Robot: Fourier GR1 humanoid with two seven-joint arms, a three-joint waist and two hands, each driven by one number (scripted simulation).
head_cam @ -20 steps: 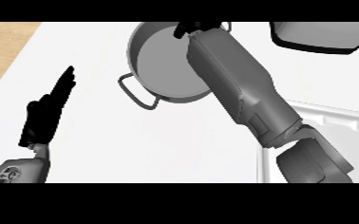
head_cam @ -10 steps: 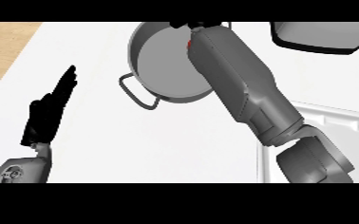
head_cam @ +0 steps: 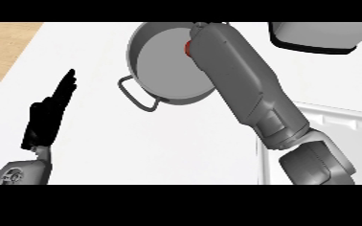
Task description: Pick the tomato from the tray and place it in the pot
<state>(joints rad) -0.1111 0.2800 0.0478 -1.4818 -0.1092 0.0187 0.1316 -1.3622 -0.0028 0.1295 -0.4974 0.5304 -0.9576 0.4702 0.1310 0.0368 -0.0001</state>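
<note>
While the right forearm [head_cam: 240, 76] reaches over the pot [head_cam: 166, 67], showing a sliver of tomato [head_cam: 188, 48], its hand is hidden; left hand [head_cam: 48, 112] rests released

Steep head view over counter [head_cam: 176, 139]

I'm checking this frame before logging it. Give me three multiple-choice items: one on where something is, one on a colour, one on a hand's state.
1. Where does the tomato show?
A. over the pot, beside the right forearm
B. on the counter near the left hand
C. on the tray

2. What colour is the pot?
A. red
B. grey
C. yellow

3. How is the left hand?
A. curled round the tomato
B. open, fingers straight
C. pressed on the pot

Answers: 1 A, red peeks out inside the pot's rim; 2 B, grey wall and floor; 3 B, it rests apart at the view's left.
</note>
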